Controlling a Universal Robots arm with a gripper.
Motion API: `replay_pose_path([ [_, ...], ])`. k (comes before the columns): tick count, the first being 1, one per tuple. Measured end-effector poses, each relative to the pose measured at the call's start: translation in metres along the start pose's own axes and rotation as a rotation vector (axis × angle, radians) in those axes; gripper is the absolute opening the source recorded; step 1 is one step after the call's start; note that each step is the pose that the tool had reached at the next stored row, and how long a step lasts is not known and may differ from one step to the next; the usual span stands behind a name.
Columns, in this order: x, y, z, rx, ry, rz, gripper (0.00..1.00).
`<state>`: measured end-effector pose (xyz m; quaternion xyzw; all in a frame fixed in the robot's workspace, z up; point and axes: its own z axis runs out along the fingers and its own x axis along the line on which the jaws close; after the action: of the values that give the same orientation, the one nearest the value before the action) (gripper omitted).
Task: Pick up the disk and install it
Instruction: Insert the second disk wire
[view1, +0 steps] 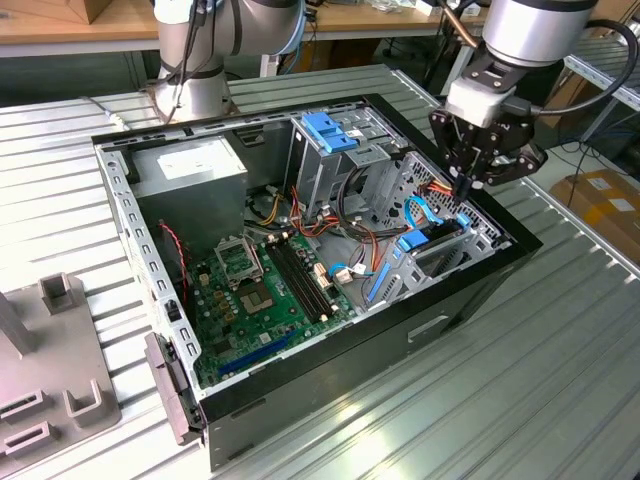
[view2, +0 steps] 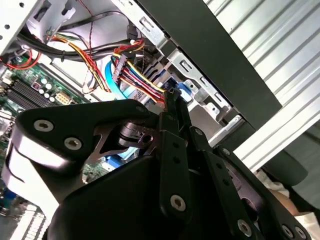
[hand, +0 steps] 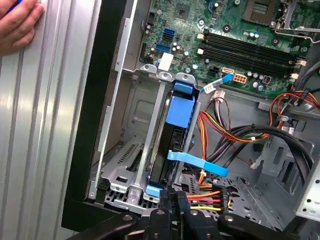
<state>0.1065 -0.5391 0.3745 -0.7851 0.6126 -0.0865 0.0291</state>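
Note:
The disk (hand: 164, 150) stands on edge in a slot of the metal drive bay (hand: 125, 165), its dark body framed by blue rails. In the exterior view the disk (view1: 430, 248) sits in the bay at the case's corner on the exterior view's right. My gripper (view1: 466, 186) hovers just above that bay with its fingers nearly shut, most likely on something thin. In the second wrist view the nearly shut gripper (view2: 172, 96) points at a bundle of coloured power cables (view2: 135, 75). In the first wrist view the gripper (hand: 173, 196) is close to the disk's near end, apart from it.
The open computer case (view1: 470, 300) holds a green motherboard (view1: 265, 290), a grey power-supply box (view1: 190, 170) and a blue-topped drive cage (view1: 330, 135). Loose red, yellow and blue cables (hand: 225, 135) lie beside the bay. A person's hand (hand: 17, 22) rests on the ribbed table. A grey fixture (view1: 50, 360) stands at the exterior view's left.

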Motion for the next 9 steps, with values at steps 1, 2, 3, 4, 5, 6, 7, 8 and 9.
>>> replay_pose_path([
  [1, -0.0001, 0.0, -0.0001, 0.0004, -0.0059, 0.018, 0.16],
  [2, -0.0001, 0.0, 0.0002, -0.0012, -0.0057, 0.044, 0.16],
  [3, 0.0, 0.0001, 0.0004, -0.0029, -0.0034, 0.064, 0.16],
  [4, 0.0, 0.0001, 0.0007, -0.0042, -0.0016, 0.077, 0.16],
  [5, -0.0001, 0.0002, 0.0011, -0.008, 0.0046, 0.116, 0.16],
  [6, -0.0002, 0.0002, 0.0015, -0.0103, 0.0083, 0.139, 0.16],
  [7, -0.0002, 0.0003, 0.0017, -0.0117, 0.0103, 0.154, 0.16],
  [8, -0.0002, 0.0003, 0.0018, -0.0132, 0.0124, 0.172, 0.16],
  [9, -0.0002, 0.0003, 0.0017, -0.0146, 0.0117, 0.193, 0.16],
])
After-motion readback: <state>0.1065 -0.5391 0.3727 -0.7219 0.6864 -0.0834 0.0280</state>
